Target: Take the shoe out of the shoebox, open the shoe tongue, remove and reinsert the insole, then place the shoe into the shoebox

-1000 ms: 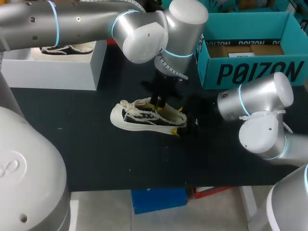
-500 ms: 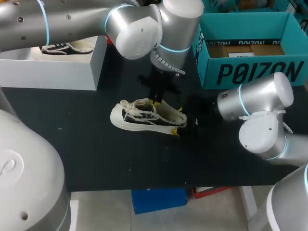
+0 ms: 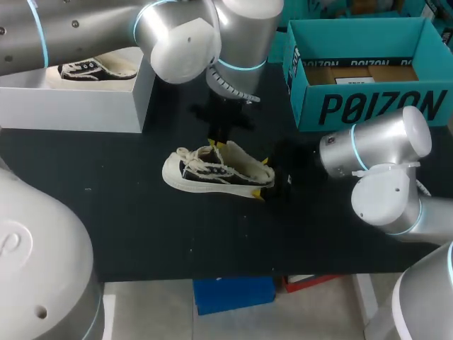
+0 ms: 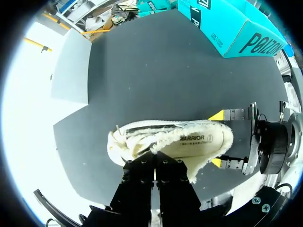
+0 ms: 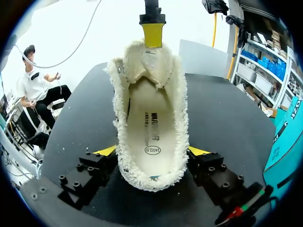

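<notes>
1. Worktop (image 3: 141, 227): matte black, carrying every item listed below.
2. Shoebox (image 3: 368, 106): teal, open at the top, standing at the far right; brown card shows inside it.
3. White box (image 3: 78, 106): far left, well apart from the shoebox, with a dark second shoe (image 3: 95, 69) lying inside it.
4. Shoe (image 3: 212, 173): cream low-top with dark side panels and a frayed edge, out of the shoebox, sole down near the middle of the worktop. Its long axis runs left to right, with the toe to the left and the heel to the right, the heel end slightly nearer.
5. Left end effector (image 3: 218, 145): comes down from the far side over the lace area. Its fingers are clenched together on the upper edge of the tongue (image 5: 150, 61), which stands raised from the opening.
6. Right end effector (image 3: 263, 178): at the heel, with one yellow tip on each side of the shoe and both pressed against it, so it is grasping the shoe.
7. Insole (image 5: 150, 123): pale, printed, lying flat inside the shoe.
8. View notes:
   - The head view hides the shoe's interior.
   - The right wrist view looks along the shoe from heel to toe and shows the heel and middle of the insole.
   - The left wrist view looks straight down, showing the heel held between the two yellow tips.
</notes>
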Available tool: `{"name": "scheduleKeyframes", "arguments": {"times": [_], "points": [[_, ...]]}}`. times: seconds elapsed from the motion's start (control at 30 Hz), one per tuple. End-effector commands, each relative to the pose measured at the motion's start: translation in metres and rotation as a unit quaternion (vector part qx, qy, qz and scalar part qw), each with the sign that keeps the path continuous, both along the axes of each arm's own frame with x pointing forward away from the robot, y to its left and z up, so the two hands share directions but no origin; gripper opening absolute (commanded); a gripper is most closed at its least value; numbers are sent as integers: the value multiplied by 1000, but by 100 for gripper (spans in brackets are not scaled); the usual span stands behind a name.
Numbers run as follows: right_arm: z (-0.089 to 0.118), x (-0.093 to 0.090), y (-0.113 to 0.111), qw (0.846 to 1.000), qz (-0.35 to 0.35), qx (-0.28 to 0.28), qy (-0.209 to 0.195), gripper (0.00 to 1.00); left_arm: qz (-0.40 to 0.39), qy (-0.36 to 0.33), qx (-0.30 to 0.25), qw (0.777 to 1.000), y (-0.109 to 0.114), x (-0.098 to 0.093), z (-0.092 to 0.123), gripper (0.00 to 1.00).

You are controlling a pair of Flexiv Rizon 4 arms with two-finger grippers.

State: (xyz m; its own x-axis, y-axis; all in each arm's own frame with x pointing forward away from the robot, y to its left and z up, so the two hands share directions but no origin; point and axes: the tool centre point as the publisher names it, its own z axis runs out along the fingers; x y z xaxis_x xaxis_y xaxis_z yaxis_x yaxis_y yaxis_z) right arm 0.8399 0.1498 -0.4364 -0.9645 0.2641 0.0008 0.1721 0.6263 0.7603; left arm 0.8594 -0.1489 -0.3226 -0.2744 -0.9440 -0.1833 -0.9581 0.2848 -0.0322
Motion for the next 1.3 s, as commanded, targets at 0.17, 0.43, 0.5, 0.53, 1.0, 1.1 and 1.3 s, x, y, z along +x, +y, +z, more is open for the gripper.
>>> {"name": "scheduleKeyframes", "arguments": {"times": [0.17,0.43,0.5,0.53,1.0,1.1,1.3], "points": [[-3,2,3,1000,0,-1,0,0,9,-14,-20,1000,37,-2,8,0],[-3,2,3,1000,0,-1,0,0,22,-23,-37,999,61,-1,8,0],[-3,2,3,1000,0,-1,0,0,24,-23,-40,999,68,-1,5,0],[-3,2,3,1000,0,-1,0,0,26,-23,-43,998,71,-1,2,0],[-3,2,3,1000,0,-1,0,0,21,-18,-72,997,106,5,-47,0],[-3,2,3,1000,0,-1,0,0,9,-15,-75,997,104,5,-56,0],[-3,2,3,1000,0,-1,0,0,0,-6,-80,997,104,6,-66,0]]}}
